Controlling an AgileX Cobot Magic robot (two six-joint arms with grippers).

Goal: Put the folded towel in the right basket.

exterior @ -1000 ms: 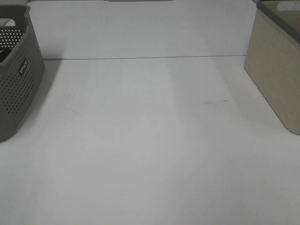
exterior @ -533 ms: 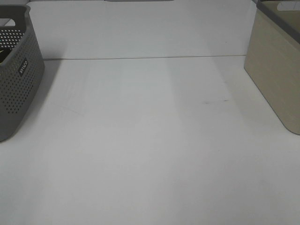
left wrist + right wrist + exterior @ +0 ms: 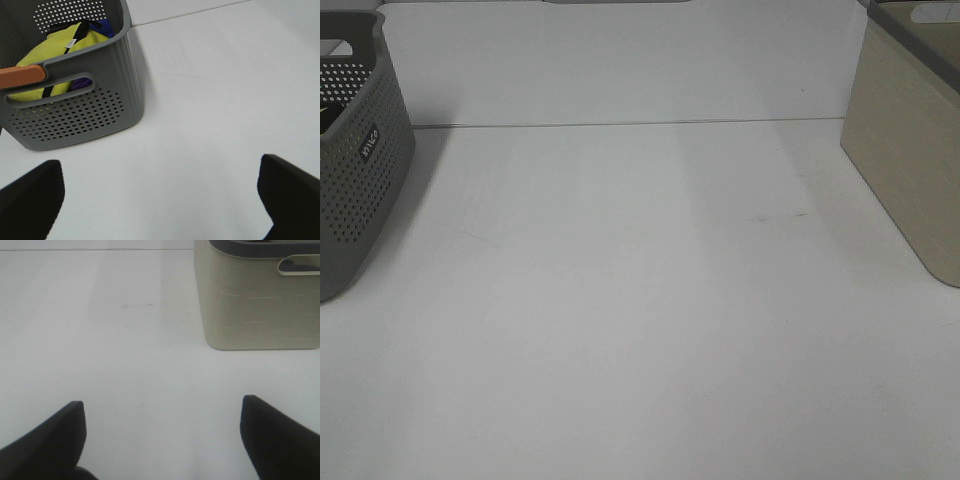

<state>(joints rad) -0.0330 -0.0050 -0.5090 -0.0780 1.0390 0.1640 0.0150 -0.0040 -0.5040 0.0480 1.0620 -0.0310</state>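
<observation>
Nearest, two items. Left gripper [image 3: 160, 200]: dark fingers spread wide at either edge of its wrist view, nothing between them, bare table beneath. Right gripper [image 3: 162, 435]: likewise wide apart and empty, above bare table. Neither arm appears in the high view.

Middle ground. White table [image 3: 640, 300]: plain surface, faint marks only; no towel lies on it in any view.

Far left. Grey perforated basket [image 3: 355, 150]: slotted handle, small label on its side. The left wrist view shows its contents: a yellow-green soft item [image 3: 55, 55] with a black strap and white tag, and something blue-purple [image 3: 102, 25] behind it. An orange strip [image 3: 20, 76] crosses the rim near the handle; what it is cannot be told.

Far right. Beige basket [image 3: 910, 170] with dark grey rim: the destination; its interior is mostly hidden in all views.

Folded towel: not clearly identifiable. If present, it is probably among the soft items in the grey basket.

Handling, as a judgement: light, limp, non-fragile, not slippery; liable to unfold if pinched by one layer. Best taken across a folded edge, through all layers.
</observation>
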